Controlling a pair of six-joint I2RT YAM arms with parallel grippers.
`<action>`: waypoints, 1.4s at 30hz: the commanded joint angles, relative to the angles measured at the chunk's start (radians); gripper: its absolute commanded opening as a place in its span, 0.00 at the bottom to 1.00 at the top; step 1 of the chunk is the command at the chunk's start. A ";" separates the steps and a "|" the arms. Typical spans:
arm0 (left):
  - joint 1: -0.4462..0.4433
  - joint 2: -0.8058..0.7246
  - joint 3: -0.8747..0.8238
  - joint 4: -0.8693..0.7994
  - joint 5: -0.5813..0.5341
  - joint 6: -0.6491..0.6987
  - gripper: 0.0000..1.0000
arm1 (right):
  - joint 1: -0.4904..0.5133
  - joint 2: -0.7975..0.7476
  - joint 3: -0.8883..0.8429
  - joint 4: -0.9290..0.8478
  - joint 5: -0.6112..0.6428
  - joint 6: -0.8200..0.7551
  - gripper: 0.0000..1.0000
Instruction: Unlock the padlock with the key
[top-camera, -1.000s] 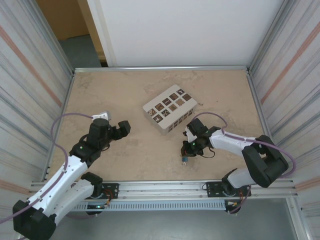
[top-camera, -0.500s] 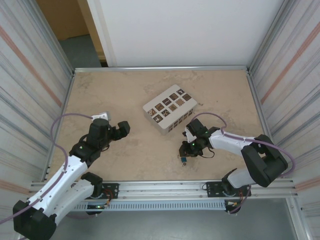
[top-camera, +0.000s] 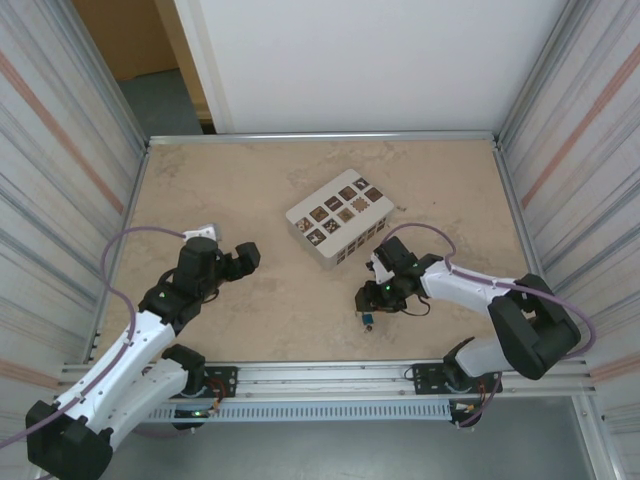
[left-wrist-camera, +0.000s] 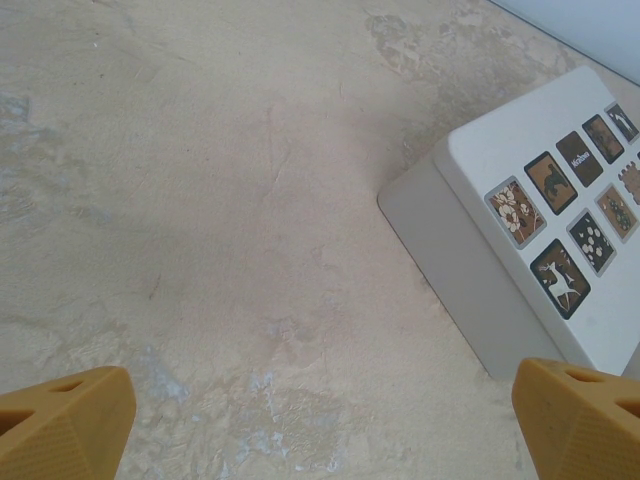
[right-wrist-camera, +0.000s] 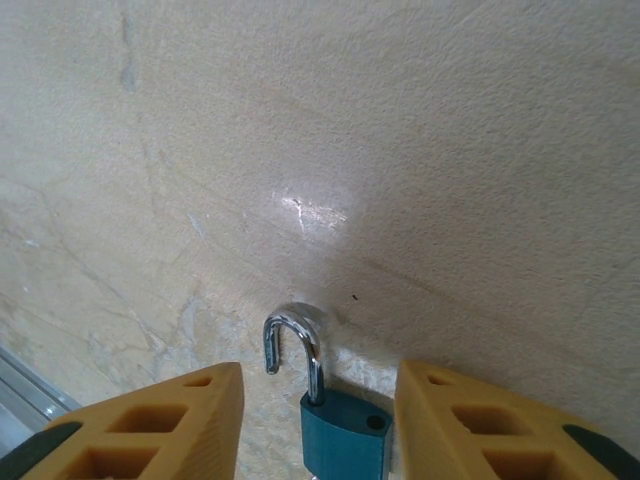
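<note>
The padlock, a small blue body with a silvery shackle, stands on the table between the fingers of my right gripper. One end of the shackle hangs free of the body. The right jaws stand apart: there is a clear gap on the left side, and the right finger is close beside the lock. In the top view the padlock lies just below the right gripper. The key is hidden. My left gripper hovers open over bare table, nothing between its fingers.
A white slotted box with dark picture squares sits at the table's middle, just beyond the right arm and to the right in the left wrist view. Metal rails edge the table, with corrugated walls on both sides.
The right jaws have opened from shut, letting go around the padlock. The right arm has stayed in place. The left arm has not moved.
</note>
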 joint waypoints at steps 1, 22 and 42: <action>0.015 -0.008 0.003 -0.007 -0.013 -0.008 0.97 | 0.002 -0.039 -0.012 -0.036 0.026 0.002 0.48; 0.281 -0.032 0.060 -0.091 0.075 0.057 0.99 | -0.261 -0.487 -0.061 -0.079 0.101 -0.027 0.91; 0.325 -0.134 -0.010 0.123 -0.266 0.285 0.99 | -0.620 -0.712 -0.079 0.109 0.220 -0.275 0.99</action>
